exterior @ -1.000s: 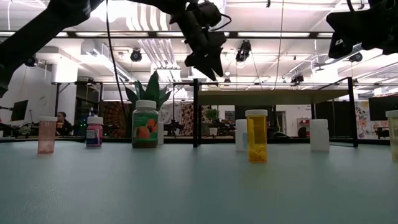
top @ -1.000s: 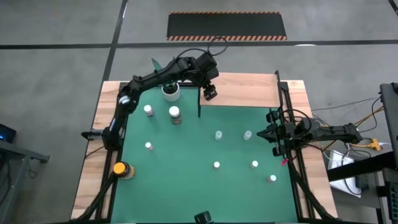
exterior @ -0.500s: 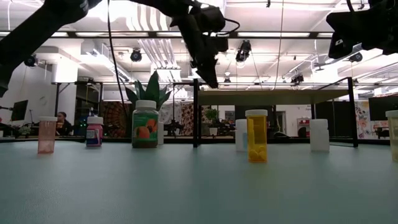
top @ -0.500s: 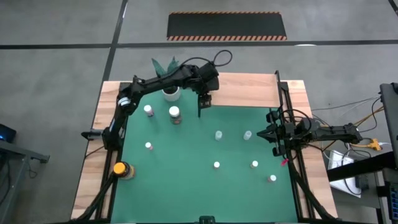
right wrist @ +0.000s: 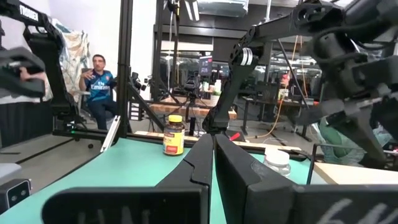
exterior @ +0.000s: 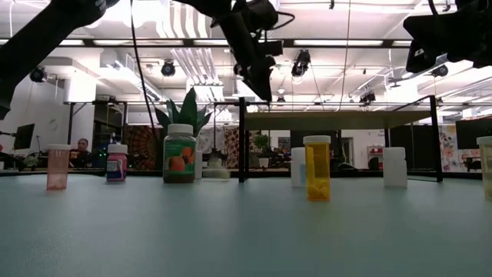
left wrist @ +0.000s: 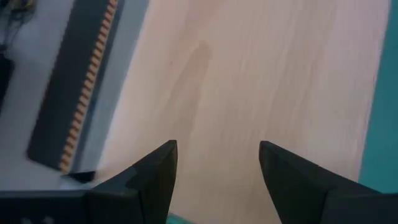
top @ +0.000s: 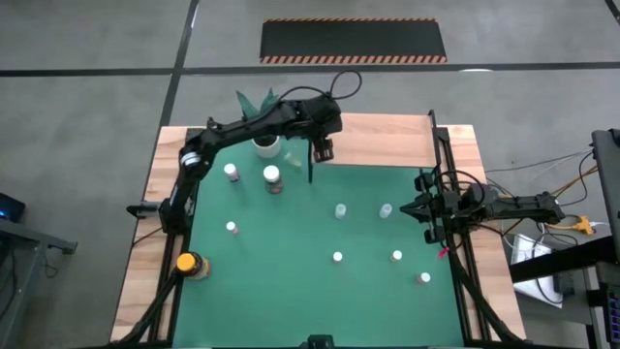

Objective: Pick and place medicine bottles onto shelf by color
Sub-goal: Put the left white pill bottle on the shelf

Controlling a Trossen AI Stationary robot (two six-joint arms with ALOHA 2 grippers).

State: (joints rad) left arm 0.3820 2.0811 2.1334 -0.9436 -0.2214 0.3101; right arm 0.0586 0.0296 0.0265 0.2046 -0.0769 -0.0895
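My left gripper (top: 323,148) (exterior: 260,86) hangs open over the left near corner of the shelf (top: 378,141), a light wooden board on black legs. Between its fingers (left wrist: 217,149) only bare board (left wrist: 249,74) shows. My right gripper (top: 415,207) (right wrist: 212,142) waits shut at the mat's right edge. Several small white-capped bottles stand upright on the green mat, among them a pink one (exterior: 58,166), a yellow one (exterior: 317,168) and a green one (exterior: 179,153). The amber bottle with the yellow cap (top: 189,263) stands near the left edge. A small pale thing (exterior: 215,167) rests beside the shelf's left leg.
A white pot with a green plant (top: 266,143) stands just left of the shelf, under my left arm. Black frame posts (top: 441,165) run along the mat's right side. Open mat lies in the middle (top: 291,233). A person (right wrist: 98,84) sits in the room beyond.
My left gripper has shifted slightly toward the table's left at the shelf's near left corner, dipped and turned its fingers downward, then risen a little. A small pale thing now shows on the mat beside the shelf's left leg where nothing showed before.
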